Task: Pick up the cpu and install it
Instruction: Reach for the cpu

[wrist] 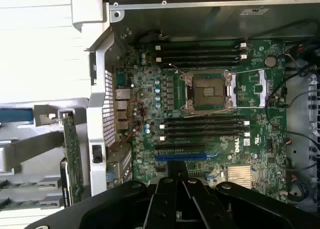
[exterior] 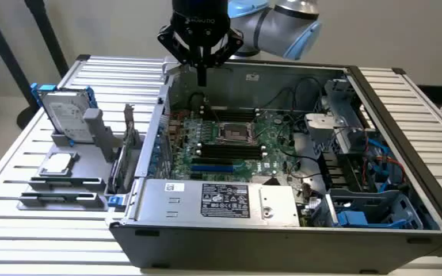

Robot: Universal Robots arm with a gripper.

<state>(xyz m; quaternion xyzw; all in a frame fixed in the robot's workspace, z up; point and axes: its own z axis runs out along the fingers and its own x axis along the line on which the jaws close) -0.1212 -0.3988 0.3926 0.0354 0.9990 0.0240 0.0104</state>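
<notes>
Hovering over the circuit board inside the open computer case (exterior: 282, 244), the gripper (exterior: 202, 79) has its fingers clenched together on nothing (no cpu sits between them in the exterior view). The cpu (exterior: 58, 164) lies flat, silver face up, on the grey rack (exterior: 60, 201) outside the case. In the exterior view it is at about eight o'clock from the gripper and well apart from it, with the upright hard drive (exterior: 66, 115) at twelve o'clock from it. The socket (wrist: 207, 91) on the green circuit board (wrist: 260, 139) looks bare, and in the exterior view it sits at about five o'clock from the gripper. My reading is that the pick-up step is in hand and hardly begun: nothing is grasped and nothing is installed. That step calls for the fingers to part first, since pressed together they cannot straddle the cpu. It also calls for a level, square approach to the cpu's thin edges, clear of the rack's raised parts. Whether the socket's latch stands open I cannot tell.
</notes>
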